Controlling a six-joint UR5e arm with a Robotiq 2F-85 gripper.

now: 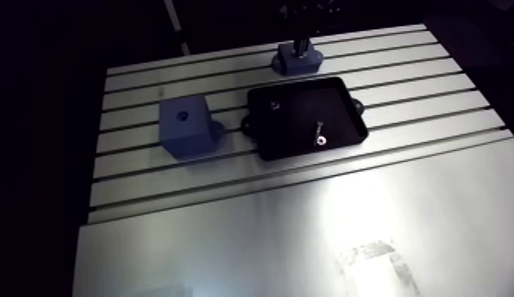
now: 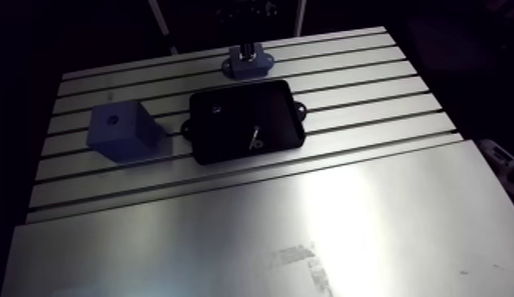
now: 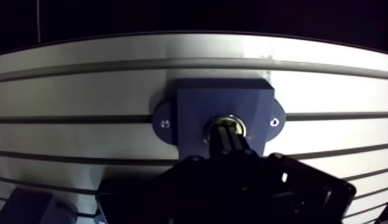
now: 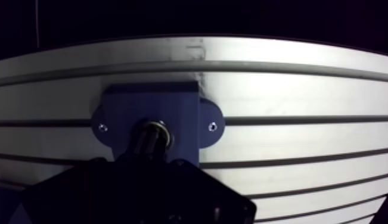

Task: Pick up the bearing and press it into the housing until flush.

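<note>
The blue housing (image 3: 223, 100) with two mounting ears is bolted to the slotted table near its far edge, also visible in the arm view as the housing (image 1: 295, 60). A shiny metal bearing (image 3: 234, 123) sits in the housing's round bore. My gripper (image 3: 227, 136) comes straight down over it with its dark fingers closed together, and their tips rest on the bearing's middle. I cannot tell how deep the bearing sits in the bore. In the arm view the gripper (image 1: 304, 44) stands right above the housing.
A black tray (image 1: 343, 88) lies in front of the housing and holds a small metal bolt (image 1: 319, 136). A blue cube block (image 1: 184, 126) with a hole in its top stands left of the tray. A smooth metal plate (image 1: 307, 237) covers the near table.
</note>
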